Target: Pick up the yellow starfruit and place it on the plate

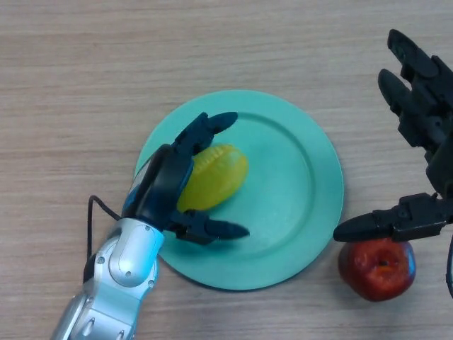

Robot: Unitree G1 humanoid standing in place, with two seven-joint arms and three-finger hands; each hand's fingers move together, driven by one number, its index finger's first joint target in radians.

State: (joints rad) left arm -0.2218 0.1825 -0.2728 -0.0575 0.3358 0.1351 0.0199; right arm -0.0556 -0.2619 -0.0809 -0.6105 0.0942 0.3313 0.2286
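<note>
The yellow starfruit (218, 176) lies on the left part of the green plate (297, 177). My left hand (164, 185) comes in from the lower left and straddles the fruit. Its fingers (205, 129) reach along the fruit's far side. Its thumb (216, 229) lies on the near side, with a strip of plate showing between it and the fruit. The fingers look only about half spread, so the hand is partly open. My right hand (428, 120) is open at the right edge, off the plate, and holds nothing.
A red apple (377, 268) sits on the wooden table (85, 85) just right of the plate's near rim, under my right hand's thumb (371, 227).
</note>
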